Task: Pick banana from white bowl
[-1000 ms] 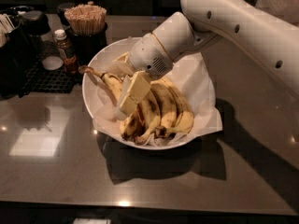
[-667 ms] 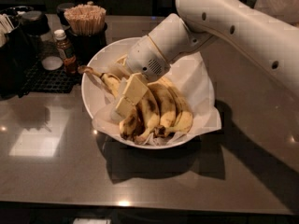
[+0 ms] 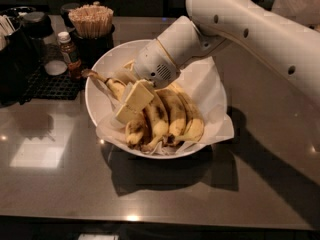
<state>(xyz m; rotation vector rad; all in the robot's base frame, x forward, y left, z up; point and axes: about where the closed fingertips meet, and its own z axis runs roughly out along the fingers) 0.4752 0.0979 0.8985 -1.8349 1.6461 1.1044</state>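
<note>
A large white bowl (image 3: 95,101) lined with crinkled white paper stands on the dark counter and holds several speckled yellow bananas. The banana (image 3: 115,86) with the long thin brown stem lies at the bowl's left side, its stem pointing left over the rim. My gripper (image 3: 133,102) reaches down into the bowl from the upper right. It sits low among the bananas, right next to this banana's body and covering part of it. The shorter-stemmed bananas (image 3: 172,116) lie side by side just right of the gripper.
A dark cup of wooden stir sticks (image 3: 91,21) and a small brown bottle (image 3: 70,54) stand behind the bowl at the left. A black rack (image 3: 20,59) with containers is at the far left. My white arm (image 3: 250,34) crosses over the bowl's right side.
My gripper has shifted slightly left and lower into the bowl. The long-stemmed banana and the other bananas have shifted slightly left with the bowl.
</note>
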